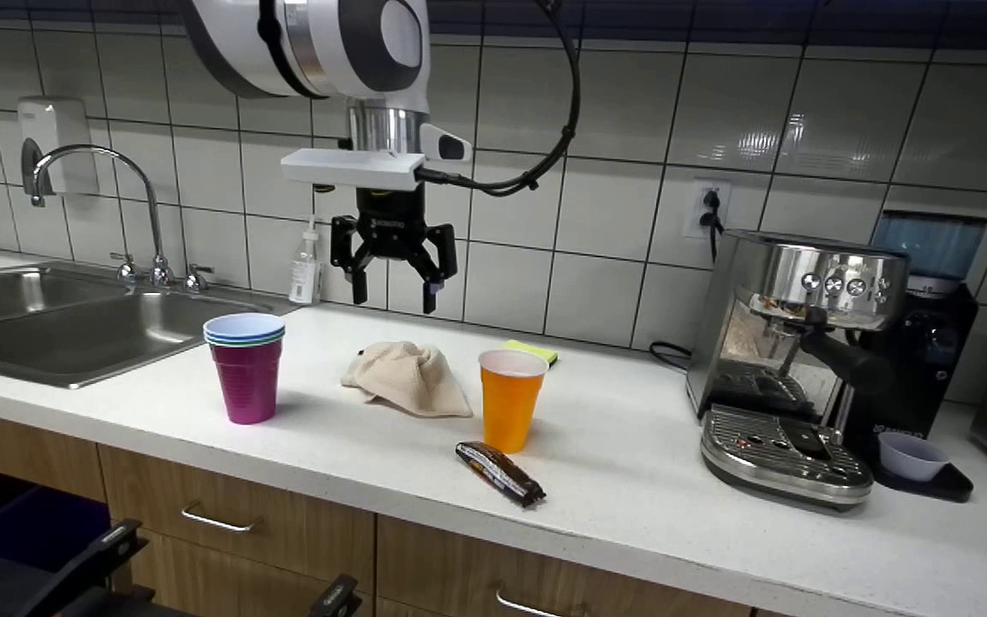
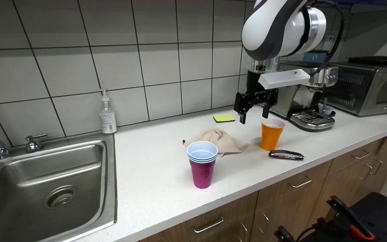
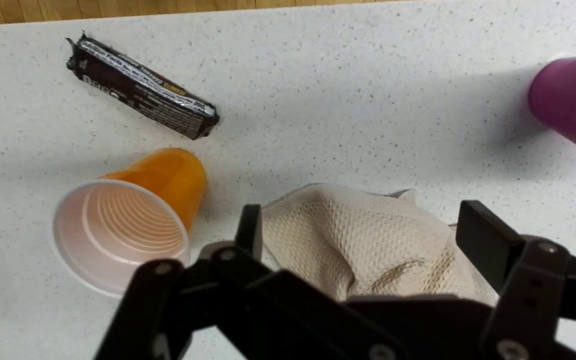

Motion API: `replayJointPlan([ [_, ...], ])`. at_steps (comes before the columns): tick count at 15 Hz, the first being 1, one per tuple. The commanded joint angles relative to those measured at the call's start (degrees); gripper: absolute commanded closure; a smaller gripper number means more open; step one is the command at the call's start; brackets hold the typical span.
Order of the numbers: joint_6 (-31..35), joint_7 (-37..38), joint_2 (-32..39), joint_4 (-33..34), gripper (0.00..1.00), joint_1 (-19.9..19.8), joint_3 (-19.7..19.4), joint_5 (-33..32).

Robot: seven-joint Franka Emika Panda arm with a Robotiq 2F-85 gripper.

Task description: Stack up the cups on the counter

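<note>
Left of the crumpled waffle-weave cloth [image 1: 408,377], in an exterior view, stands the nested stack of cups [image 1: 245,377]: smooth tapered plastic, purple outermost, blue uppermost. Above the cloth hangs the gripper [image 1: 395,302], spread wide with nothing in it. Just right of the cloth is the orange cup [image 1: 511,407], upright on the speckled counter [image 1: 631,428], ribbed inside; the gripper probably must shift right of the cloth, then descend along the cup's vertical axis.

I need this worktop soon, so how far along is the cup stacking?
Not done yet: the blue cup sits uppermost in a nest on the counter, the purple cup outermost, a green rim between. In hand: nothing; the gripper hangs open above the counter. Left: the orange cup, upright and apart from the nest, seems the only one to add.
</note>
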Motion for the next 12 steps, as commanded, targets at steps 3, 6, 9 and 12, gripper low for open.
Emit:
replayJointPlan([
  [3,2.4,-10.8,1.3,0.4,0.0,-2.8,-2.9,5.4],
  [6,3.2,-14.8,3.1,1.2,0.0,-3.9,-4.2,7.0],
  [9,3.8,-17.1,5.0,2.3,0.0,-4.8,-4.7,7.4],
  [12,4.5,-18.2,7.2,3.8,0.0,-5.3,-4.5,7.6],
])
